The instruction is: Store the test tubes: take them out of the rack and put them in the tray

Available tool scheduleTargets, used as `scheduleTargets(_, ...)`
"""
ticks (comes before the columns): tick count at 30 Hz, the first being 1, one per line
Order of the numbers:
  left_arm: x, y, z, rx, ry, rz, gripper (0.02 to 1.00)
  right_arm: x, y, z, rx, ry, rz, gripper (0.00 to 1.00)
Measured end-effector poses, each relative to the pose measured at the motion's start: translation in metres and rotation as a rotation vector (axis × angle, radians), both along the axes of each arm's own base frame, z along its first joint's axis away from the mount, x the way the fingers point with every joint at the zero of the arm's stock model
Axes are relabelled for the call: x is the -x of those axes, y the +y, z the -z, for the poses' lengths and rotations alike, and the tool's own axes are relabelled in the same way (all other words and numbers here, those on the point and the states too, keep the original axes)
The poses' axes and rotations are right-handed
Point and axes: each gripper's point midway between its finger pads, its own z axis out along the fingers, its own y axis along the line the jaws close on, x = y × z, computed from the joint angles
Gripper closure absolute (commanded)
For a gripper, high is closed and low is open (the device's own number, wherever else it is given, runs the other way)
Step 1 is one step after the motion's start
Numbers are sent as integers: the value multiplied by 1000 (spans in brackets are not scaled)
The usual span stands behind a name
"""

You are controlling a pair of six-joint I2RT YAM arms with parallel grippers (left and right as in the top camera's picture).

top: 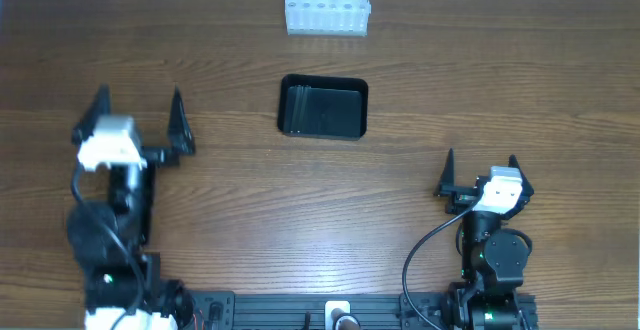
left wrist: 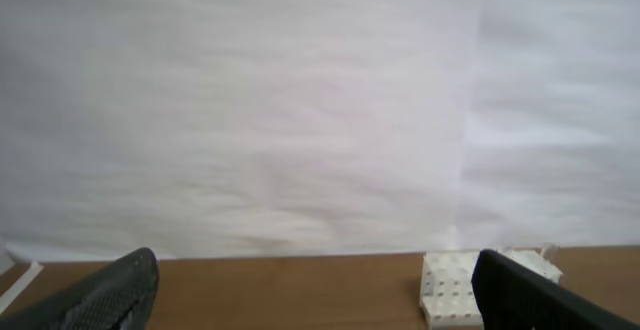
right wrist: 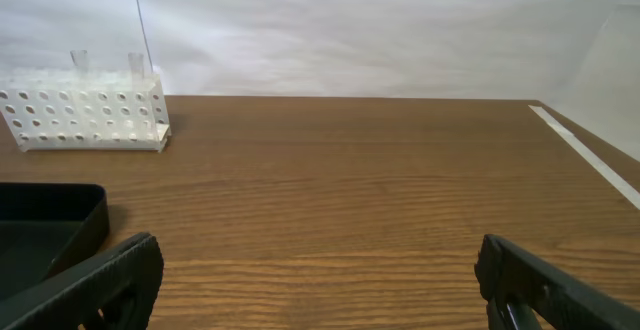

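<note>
Rack (top: 327, 12) sits mid far edge of the worktop (top: 520, 60), long side left-right, test tubes (right wrist: 136, 65) upright in it, tray (top: 323, 107) just in front. Both jaws wide apart; your left arm looks slightly nearer.

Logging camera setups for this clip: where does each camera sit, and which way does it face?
Top view: overhead, looking down on table, rack and tray; shows left gripper and right gripper.
Left wrist view: on left wrist, facing along the table toward the backdrop; own fingers.
Right wrist view: on right wrist, facing likewise; own fingers.
Shared: all see the rack.
</note>
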Motion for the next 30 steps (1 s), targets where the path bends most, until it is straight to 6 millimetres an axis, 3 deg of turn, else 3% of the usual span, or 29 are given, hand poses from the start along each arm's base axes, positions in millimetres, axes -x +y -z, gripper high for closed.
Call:
scheduleTargets(6,24,-1,45,-3,-26,10,18,0,0,0,0,0,0,7)
scheduleTargets(10,34,-2,59,-3,-58,14,18,0,0,0,0,0,0,9)
scheduleTargets(26,38,-12,144,-6,250,73,18,0,0,0,0,0,0,9)
scheduleTargets(30,38,-12,144,-5,252,73,20,0,0,0,0,0,0,7)
